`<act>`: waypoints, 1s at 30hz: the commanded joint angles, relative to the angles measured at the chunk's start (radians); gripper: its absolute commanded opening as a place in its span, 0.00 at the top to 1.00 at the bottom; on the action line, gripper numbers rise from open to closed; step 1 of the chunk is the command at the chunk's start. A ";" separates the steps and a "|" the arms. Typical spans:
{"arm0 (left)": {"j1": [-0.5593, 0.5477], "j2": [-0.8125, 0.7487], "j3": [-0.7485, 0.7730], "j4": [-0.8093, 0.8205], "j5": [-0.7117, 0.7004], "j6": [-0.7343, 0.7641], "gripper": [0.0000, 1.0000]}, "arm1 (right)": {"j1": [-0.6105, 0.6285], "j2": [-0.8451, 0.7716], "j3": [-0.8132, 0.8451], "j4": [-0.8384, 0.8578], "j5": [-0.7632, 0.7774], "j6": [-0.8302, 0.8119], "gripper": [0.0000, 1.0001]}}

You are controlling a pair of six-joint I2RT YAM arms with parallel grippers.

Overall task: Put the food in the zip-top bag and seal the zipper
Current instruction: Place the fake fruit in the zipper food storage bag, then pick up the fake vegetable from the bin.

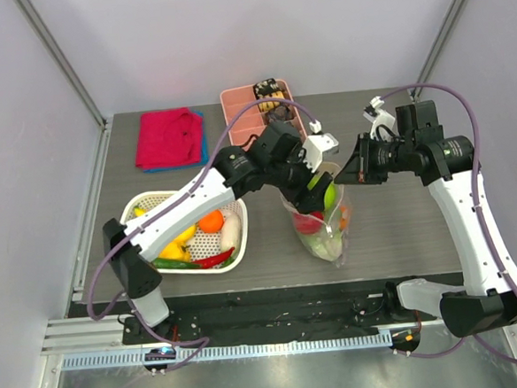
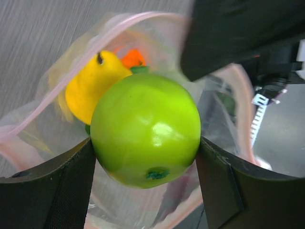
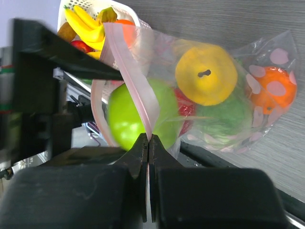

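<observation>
The clear dotted zip-top bag stands at mid table with its mouth held open. My left gripper is shut on a green apple and holds it at the bag's mouth, above a yellow pear-like fruit and an orange piece inside. My right gripper is shut on the bag's pink zipper strip. Through the plastic the right wrist view shows the apple, the yellow fruit, green lettuce, a red fruit and an orange.
A white mesh basket at the left holds an orange, yellow pieces, a red chilli and a green vegetable. A pink compartment tray with snack pieces stands at the back. Red and blue folded cloths lie at the back left.
</observation>
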State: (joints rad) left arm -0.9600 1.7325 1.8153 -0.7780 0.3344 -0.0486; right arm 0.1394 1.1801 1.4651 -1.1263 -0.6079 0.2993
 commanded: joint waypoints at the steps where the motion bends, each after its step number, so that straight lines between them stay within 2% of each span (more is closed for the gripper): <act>1: -0.005 0.064 0.059 -0.018 -0.049 -0.017 0.42 | 0.003 -0.025 0.083 -0.055 0.059 -0.028 0.99; 6: -0.020 0.128 0.127 -0.041 -0.035 -0.028 0.39 | 0.005 -0.019 0.120 -0.119 0.111 -0.069 0.99; 9: -0.031 0.144 0.141 -0.024 -0.006 -0.030 0.34 | 0.003 -0.025 0.117 -0.138 0.151 -0.089 0.99; 12: -0.034 0.151 0.138 -0.024 0.014 -0.037 0.19 | 0.003 -0.039 0.095 -0.139 0.180 -0.101 0.99; 15: -0.025 0.125 0.125 -0.035 0.020 -0.034 0.00 | 0.005 -0.050 0.080 -0.139 0.183 -0.104 0.99; 19: 0.021 -0.009 0.089 -0.024 0.078 -0.033 0.00 | 0.003 -0.050 0.093 -0.122 0.162 -0.094 0.99; 25: 0.187 -0.243 -0.049 0.020 0.132 -0.011 0.00 | 0.002 -0.053 0.107 -0.086 0.138 -0.072 0.99; 30: 0.400 -0.346 -0.189 -0.199 0.203 0.229 0.00 | 0.002 -0.059 0.106 -0.089 0.099 -0.072 0.99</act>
State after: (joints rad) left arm -0.6701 1.4418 1.7218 -0.8131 0.4629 -0.0055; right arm 0.1421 1.1496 1.5383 -1.2514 -0.4610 0.2184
